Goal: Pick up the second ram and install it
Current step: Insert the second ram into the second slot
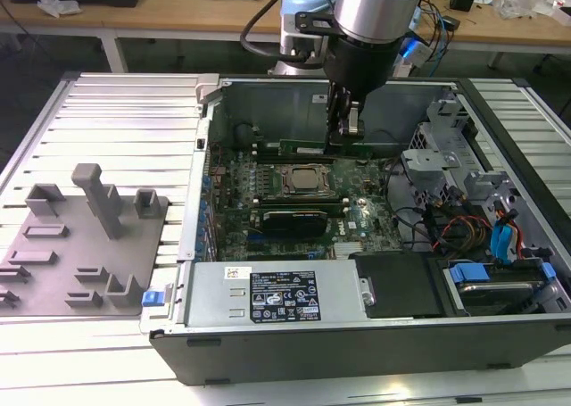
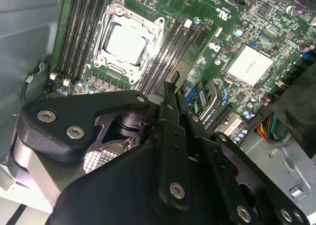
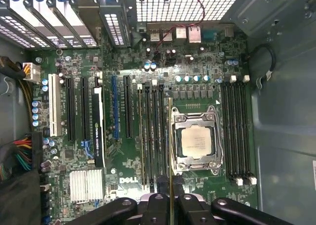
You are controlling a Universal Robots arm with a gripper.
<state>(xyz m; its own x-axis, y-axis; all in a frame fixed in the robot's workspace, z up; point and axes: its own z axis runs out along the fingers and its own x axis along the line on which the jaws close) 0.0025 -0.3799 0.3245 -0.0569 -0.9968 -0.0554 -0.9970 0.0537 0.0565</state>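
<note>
Exterior view: second ram (image 1: 302, 146) in hand (image 1: 343, 135).

Arm reaches straight down, wrist vertical; tool (image 1: 343, 131) fingers closed around thin stick, pointing downward.

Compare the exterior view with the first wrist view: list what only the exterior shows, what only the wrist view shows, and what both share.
Exterior view alone: the whole open computer case, the grey fixture tray at the exterior view's left, the power supply, and the arm reaching in from above.

First wrist view alone: the rear grille and the white expansion slot.

Both: the processor socket, and the gripper shut on the second ram, held edge-on over the motherboard beside the socket.
</note>
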